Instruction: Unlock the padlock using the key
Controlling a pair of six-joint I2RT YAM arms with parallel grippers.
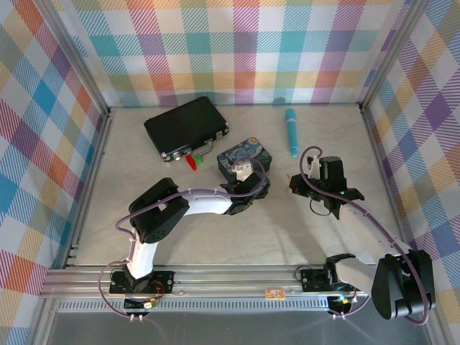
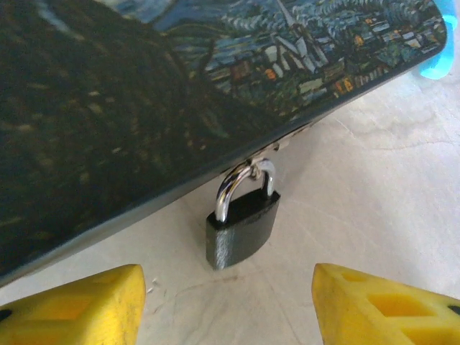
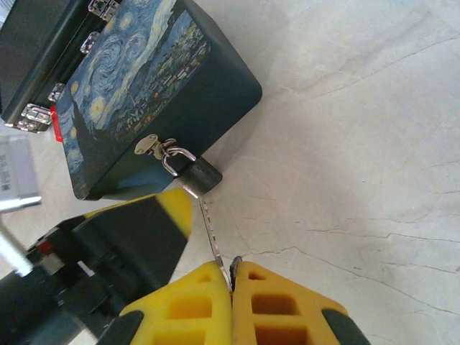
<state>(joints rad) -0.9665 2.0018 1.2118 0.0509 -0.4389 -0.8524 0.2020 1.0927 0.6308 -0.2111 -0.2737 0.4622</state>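
Note:
The small dark-grey padlock (image 2: 241,231) hangs by its silvery shackle from the hasp of the blue starry-night tin (image 2: 129,108) and rests on the table. My left gripper (image 2: 226,309) is open, its yellow fingers (image 2: 79,305) standing wide on either side just short of the padlock. In the right wrist view the padlock (image 3: 199,176) hangs near the middle of the tin's (image 3: 136,93) front side. My right gripper (image 3: 231,267) is shut on the thin silvery key (image 3: 215,237). The key's blade points at the padlock's underside with its tip still short of it. From above, the left gripper (image 1: 255,188) is at the tin (image 1: 244,157) and the right gripper (image 1: 296,185) is just to its right.
A black case (image 1: 185,126) with silver latches lies behind the tin, with red and green bits (image 1: 192,159) at its front. A teal pen (image 1: 291,131) lies at the back right. Checkered walls enclose the table on three sides.

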